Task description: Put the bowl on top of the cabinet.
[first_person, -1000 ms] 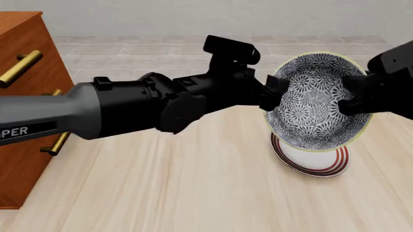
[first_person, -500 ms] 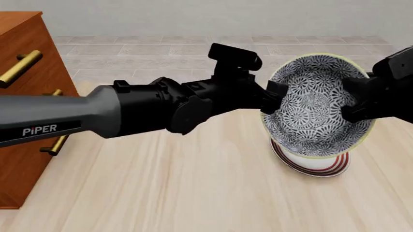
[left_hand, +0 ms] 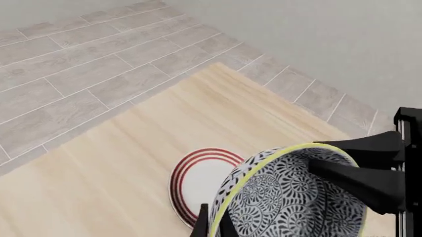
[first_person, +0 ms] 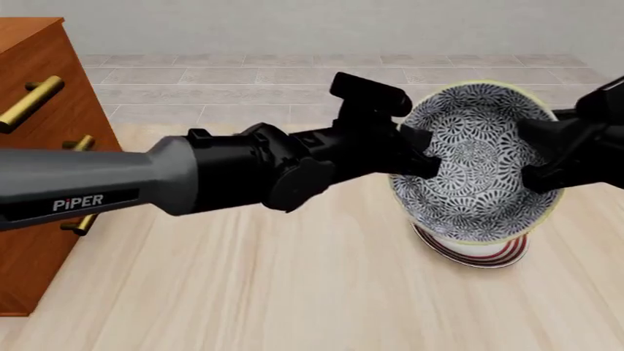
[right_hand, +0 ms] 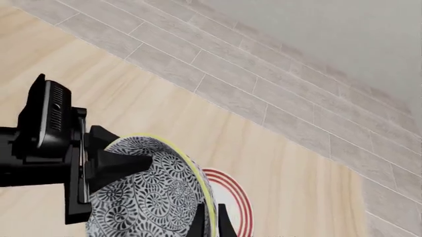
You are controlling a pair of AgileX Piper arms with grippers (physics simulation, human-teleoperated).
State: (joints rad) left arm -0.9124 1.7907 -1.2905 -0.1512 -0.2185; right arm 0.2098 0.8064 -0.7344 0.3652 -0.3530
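Note:
The bowl [first_person: 478, 164], black-and-white floral with a pale yellow rim, hangs tilted on edge just above the plate, its inside facing the front camera. My left gripper [first_person: 417, 152] is shut on the bowl's left rim, and my right gripper [first_person: 538, 155] is shut on its right rim. In the left wrist view the bowl [left_hand: 290, 200] has its rim pinched in the left gripper [left_hand: 212, 224]. The right wrist view shows the bowl [right_hand: 148, 192] pinched in the right gripper [right_hand: 207, 221]. The reddish-brown cabinet [first_person: 39, 146] with brass handles stands at the far left; its left side is cut off.
A flat white plate with red rings [first_person: 478, 247] lies on the wooden table [first_person: 292, 292] directly under the bowl. The long left arm [first_person: 195, 183] spans the table between cabinet and bowl. Grey tiled floor lies beyond the table's far edge.
The left arm has slid further right and its gripper has turned a little on the rim. The bowl has tipped slightly and stays above the plate, held by both grippers.

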